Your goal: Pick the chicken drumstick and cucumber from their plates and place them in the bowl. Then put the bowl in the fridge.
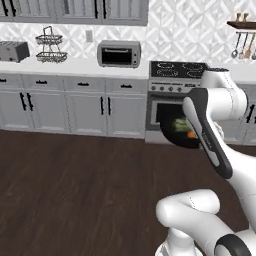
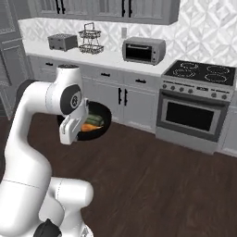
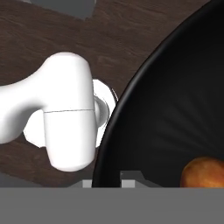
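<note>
Your gripper [image 3: 113, 178] is clamped thin on the rim of the black bowl [image 3: 175, 113], which hangs in the air above the wood floor, in front of the cabinets. The cucumber [image 2: 95, 119] and chicken drumstick [image 3: 203, 171] lie inside, just beyond the gripper. Judge the bowl stiff, glossy and likely slippery; a one-sided rim hold lets it tip, so keep it level. The load looks light but loose and could roll.

We see the white countertop [image 1: 75, 67] along the wall carrying a toaster [image 1: 13, 51], a wire basket stand [image 1: 51, 47] and a toaster oven [image 1: 119, 54]. Below it, the dark wood floor [image 1: 75, 185] lies bare around our base.
</note>
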